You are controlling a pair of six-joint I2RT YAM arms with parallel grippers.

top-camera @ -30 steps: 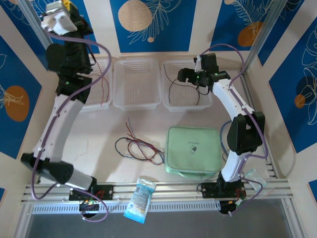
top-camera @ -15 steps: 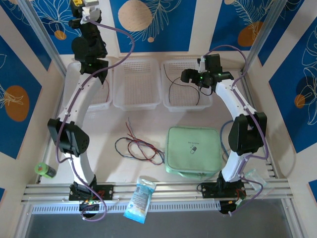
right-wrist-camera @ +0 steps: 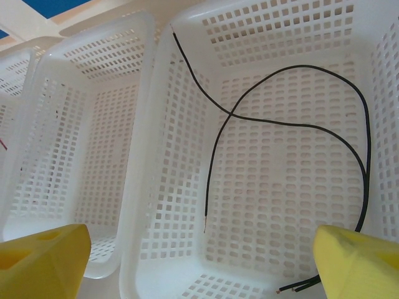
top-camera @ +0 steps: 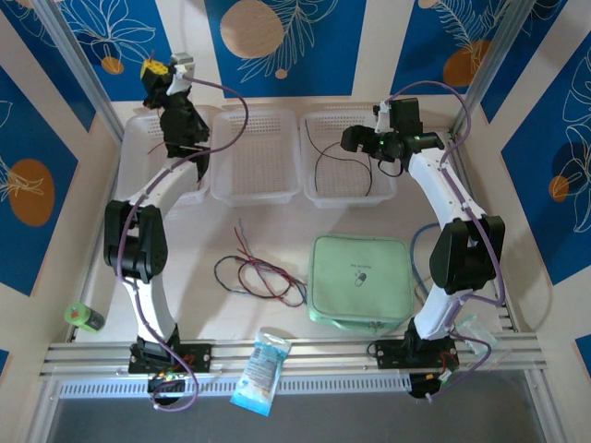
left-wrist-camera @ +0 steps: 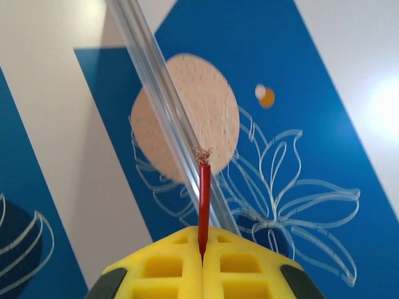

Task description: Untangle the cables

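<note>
Dropped lower, upturned left end effector (left-wrist-camera: pixel 202 258) pinches red cable (left-wrist-camera: pixel 204 199).

I see left gripper (top-camera: pixel 155 72) raised high over left basket (top-camera: pixel 132 140), yellow pads on top; can't tell from here how jaws stand. My right gripper (top-camera: pixel 349 140) hangs over right basket (top-camera: pixel 351 200), black cable (top-camera: pixel 315 171) looped just below it. Loose tangle (top-camera: pixel 260 275) of red, black, grey cables on table (top-camera: pixel 189 245), well short of both grippers. Just right of it, green pouch (top-camera: pixel 362 277), short of right gripper.
</note>
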